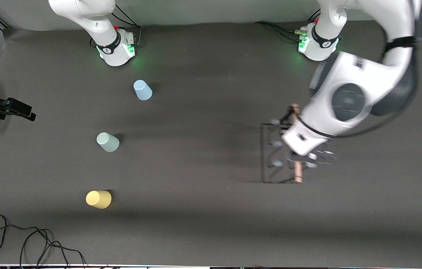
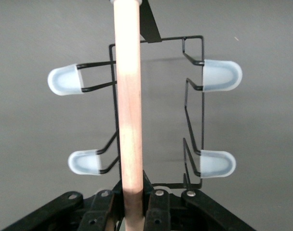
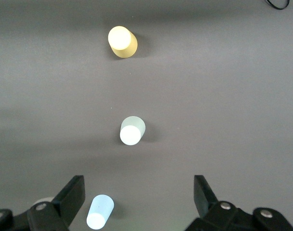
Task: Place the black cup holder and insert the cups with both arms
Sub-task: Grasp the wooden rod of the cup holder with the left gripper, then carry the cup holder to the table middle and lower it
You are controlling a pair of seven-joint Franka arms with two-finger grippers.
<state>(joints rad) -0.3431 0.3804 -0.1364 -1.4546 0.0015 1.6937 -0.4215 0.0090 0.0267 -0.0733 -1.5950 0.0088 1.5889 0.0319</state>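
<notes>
The black cup holder (image 1: 275, 142) is over the left arm's end of the table, and I cannot tell whether it rests on the mat. My left gripper (image 1: 297, 158) is shut on its wooden handle (image 2: 128, 96), with pale-tipped pegs (image 2: 222, 75) sticking out on both sides of the wire rack (image 2: 203, 120). My left gripper (image 2: 133, 207) clamps the rod near its middle. Three cups stand toward the right arm's end: light blue (image 1: 142, 90), pale green (image 1: 108, 142), and yellow (image 1: 98, 199) nearest the front camera. My right gripper (image 3: 138, 197) hangs open high above the light blue cup (image 3: 100, 211), with the green cup (image 3: 132, 131) and yellow cup (image 3: 122, 42) also below.
My right gripper (image 1: 5, 108) juts in at the right arm's edge of the table. Loose black cable (image 1: 28, 243) lies at the front corner on that side. Bare dark mat (image 1: 203, 149) stretches between the cups and the holder.
</notes>
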